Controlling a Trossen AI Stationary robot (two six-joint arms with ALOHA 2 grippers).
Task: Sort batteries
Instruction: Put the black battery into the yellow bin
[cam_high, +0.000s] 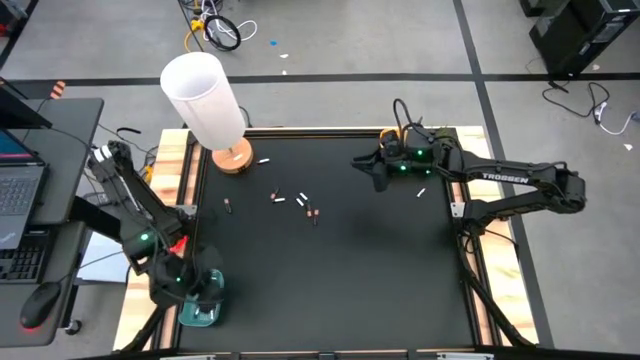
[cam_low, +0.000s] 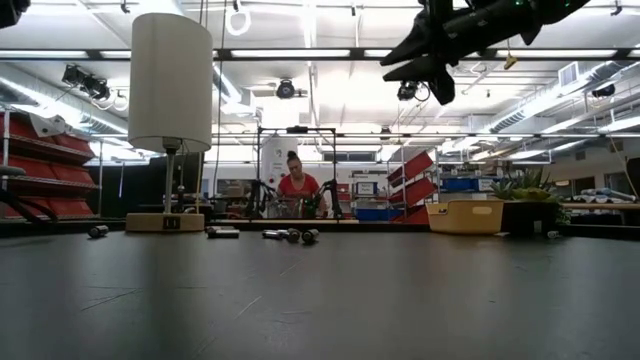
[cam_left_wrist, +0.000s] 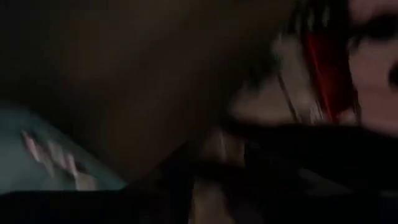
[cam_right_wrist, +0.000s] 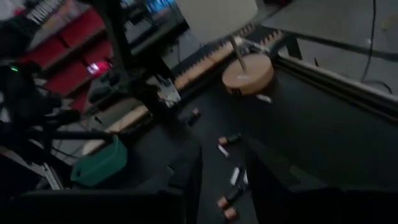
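Black matte surface lying scattered with small white and dark cylindrical batteries.
Left end effector hovering spread over teal tray; right end effector hanging spread, empty.

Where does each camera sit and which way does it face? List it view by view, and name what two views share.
High view: overhead, straight down on the black table; both arms show, left hand over the teal tray.
Low view: table height, level toward the room; the right hand hangs above.
Left wrist view: on the left arm, close over the teal tray.
Right wrist view: on the right arm, past its own fingers toward the batteries.
Shared: high and low views both show the lamp.
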